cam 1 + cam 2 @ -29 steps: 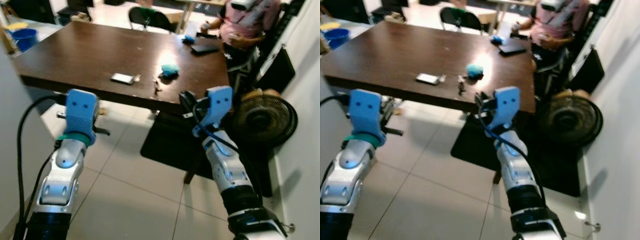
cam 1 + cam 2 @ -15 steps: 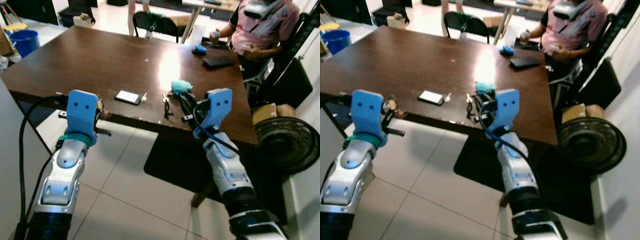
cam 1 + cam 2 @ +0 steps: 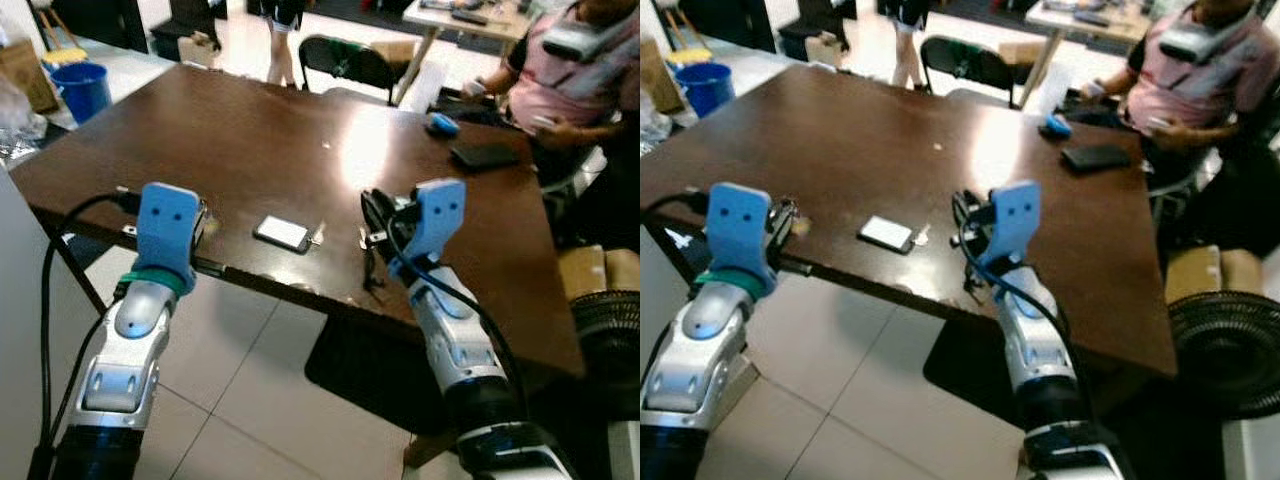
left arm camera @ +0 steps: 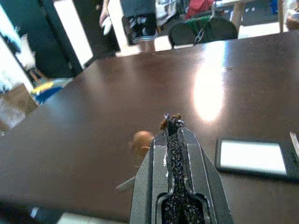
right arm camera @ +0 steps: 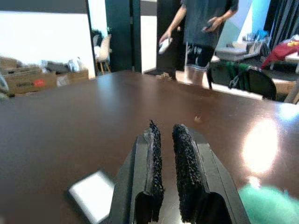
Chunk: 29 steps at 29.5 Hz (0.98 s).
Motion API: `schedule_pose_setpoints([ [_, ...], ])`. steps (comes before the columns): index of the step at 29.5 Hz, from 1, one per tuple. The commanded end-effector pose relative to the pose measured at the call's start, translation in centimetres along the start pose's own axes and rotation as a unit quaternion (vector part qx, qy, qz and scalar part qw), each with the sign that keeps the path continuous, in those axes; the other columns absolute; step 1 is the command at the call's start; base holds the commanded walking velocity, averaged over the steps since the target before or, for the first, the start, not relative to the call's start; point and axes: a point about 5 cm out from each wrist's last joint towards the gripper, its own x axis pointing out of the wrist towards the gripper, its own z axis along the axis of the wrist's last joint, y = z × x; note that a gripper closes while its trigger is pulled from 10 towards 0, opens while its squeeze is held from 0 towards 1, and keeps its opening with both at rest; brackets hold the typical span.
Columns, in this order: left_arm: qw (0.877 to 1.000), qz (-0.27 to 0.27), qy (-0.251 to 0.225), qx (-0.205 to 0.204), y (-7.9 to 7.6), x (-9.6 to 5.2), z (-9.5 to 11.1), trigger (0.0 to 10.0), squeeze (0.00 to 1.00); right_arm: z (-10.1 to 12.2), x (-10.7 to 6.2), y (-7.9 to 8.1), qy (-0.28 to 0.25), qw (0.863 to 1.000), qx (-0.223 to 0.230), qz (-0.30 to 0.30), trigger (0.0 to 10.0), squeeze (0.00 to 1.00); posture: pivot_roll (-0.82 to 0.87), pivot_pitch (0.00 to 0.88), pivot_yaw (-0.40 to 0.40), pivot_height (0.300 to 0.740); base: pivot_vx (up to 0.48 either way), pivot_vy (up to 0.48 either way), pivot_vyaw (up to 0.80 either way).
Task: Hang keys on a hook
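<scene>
Compared with half a second earlier, the head camera sits closer to the dark brown wooden table [image 3: 200, 130], whose near edge now runs lower in both eye views; the flat white rectangular device [image 3: 281, 233] and the small metal keys [image 3: 317, 236] touching its 3 o'clock end appear nearer the middle of the left eye view, a shift of the whole picture and not of the objects. The left gripper [image 4: 171, 122] hangs over the table's near edge at 9 o'clock from the white device, well apart from it; its black fingers [image 4: 175, 154] are pressed together with no gap, and a small brownish bit shows at their tips, too small to identify. A small round tan object [image 4: 141, 139] is held above the table at those fingers. The right gripper [image 5: 162, 128] is raised above the table at 3 o'clock from the keys, near but not touching them; its two black fingers [image 5: 152, 154] stand narrowly apart and hold nothing. A turquoise soft lump [image 5: 268, 203] lies on the table near the right gripper, blurred. A dark thin item [image 3: 368, 265] lies on the table under that arm; what it is cannot be told. At the far 1 o'clock corner a seated person in a pink shirt [image 3: 580, 75] rests hands near a black flat case [image 3: 484, 154] and a small blue object [image 3: 443, 124]. A blue bucket [image 3: 80, 84] stands on the floor at 10 o'clock.
</scene>
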Motion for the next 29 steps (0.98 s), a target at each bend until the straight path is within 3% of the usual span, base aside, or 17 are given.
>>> schedule_pose_setpoints([
  [1,1.000,-0.025,0.008,0.000,-0.7,-0.2,-0.2,10.0,0.00,-0.3,-0.2,-0.4,0.006,1.000,-0.004,-0.007,10.0,0.00,0.10,0.087,0.042,0.740,0.442,0.000,0.00],
  [2,0.999,-0.052,0.016,-0.003,-1.2,-0.4,-0.5,10.0,0.00,-0.3,-0.2,-0.5,0.009,1.000,-0.008,-0.007,10.0,0.00,0.10,0.086,0.042,0.740,0.420,0.000,0.00],
  [4,0.999,-0.052,0.016,-0.003,-1.2,-0.4,-0.5,10.0,0.00,-0.3,-0.2,-0.5,0.009,1.000,-0.008,-0.007,10.0,0.00,0.10,0.086,0.042,0.740,0.420,0.000,0.00],
  [5,0.994,-0.103,0.031,-0.002,-2.1,-0.8,-0.9,10.0,0.00,-0.4,-0.3,-0.8,0.014,1.000,-0.015,-0.009,10.0,0.00,0.10,0.083,0.040,0.740,0.000,0.000,0.00],
  [7,0.994,-0.103,0.031,-0.002,-2.1,-0.8,-0.9,10.0,0.00,-0.4,-0.3,-0.8,0.014,1.000,-0.015,-0.009,10.0,0.00,0.10,0.083,0.040,0.740,0.000,0.000,0.00],
  [8,0.985,-0.168,0.041,0.014,-3.3,-1.6,-1.3,10.0,0.00,-0.6,-0.3,-1.2,0.024,0.999,-0.028,-0.012,10.0,0.00,0.10,0.081,0.038,0.740,0.000,0.000,0.00],
  [11,0.985,-0.168,0.041,0.014,-3.3,-1.6,-1.3,10.0,0.00,-0.6,-0.3,-1.2,0.024,0.999,-0.028,-0.012,10.0,0.00,0.10,0.081,0.038,0.740,0.000,0.000,0.00],
  [12,0.970,-0.234,0.053,0.029,-4.5,-2.7,-1.7,10.0,0.00,-0.9,-0.5,-2.1,0.046,0.998,-0.050,-0.017,10.0,0.00,0.10,0.080,0.037,0.740,0.000,0.000,0.00],
  [14,0.970,-0.234,0.053,0.029,-4.5,-2.7,-1.7,10.0,0.00,-0.9,-0.5,-2.1,0.046,0.998,-0.050,-0.017,10.0,0.00,0.10,0.080,0.037,0.740,0.000,0.000,0.00],
  [15,0.958,-0.278,0.062,0.042,-5.4,-3.5,-2.1,10.0,0.00,-1.8,-1.0,-3.2,0.091,0.993,-0.071,-0.009,10.0,0.00,0.09,0.077,0.037,0.740,0.000,0.000,0.00],
  [16,0.958,-0.278,0.062,0.042,-5.4,-3.5,-2.1,10.0,0.00,-1.8,-1.0,-3.2,0.091,0.993,-0.071,-0.009,10.0,0.00,0.09,0.077,0.037,0.740,0.000,0.000,0.00],
  [17,0.951,-0.299,0.065,0.047,-5.8,-3.9,-2.3,10.0,0.00,-3.1,-2.0,-3.6,0.143,0.985,-0.091,0.038,10.0,0.00,0.09,0.079,0.038,0.740,0.000,0.000,0.00],
  [18,0.951,-0.299,0.065,0.047,-5.8,-3.9,-2.3,10.0,0.00,-3.1,-2.0,-3.6,0.143,0.985,-0.091,0.038,10.0,0.00,0.09,0.079,0.038,0.740,0.000,0.000,0.00],
  [19,0.949,-0.306,0.066,0.046,-5.9,-4.0,-2.3,10.0,0.00,-4.1,-3.1,-4.0,0.185,0.975,-0.097,0.073,10.0,0.00,0.09,0.079,0.037,0.740,0.000,0.000,0.00],
  [22,0.949,-0.306,0.064,0.041,-5.9,-4.0,-2.2,10.0,0.00,-4.5,-3.9,-4.8,0.206,0.970,-0.101,0.075,10.0,0.00,0.08,0.083,0.042,0.740,0.000,0.000,0.00],
  [25,0.943,-0.320,0.074,0.053,-5.9,-4.2,-2.5,10.0,0.00,-4.5,-5.7,-8.5,0.229,0.966,-0.122,-0.002,10.0,0.00,0.07,0.082,0.052,0.740,0.000,0.000,0.00],
  [29,0.937,-0.330,0.083,0.076,-5.7,-4.3,-2.9,10.0,0.00,-4.5,-6.5,-9.5,0.232,0.965,-0.122,-0.019,10.0,0.00,0.07,0.080,0.054,0.740,0.000,0.000,0.00],
])
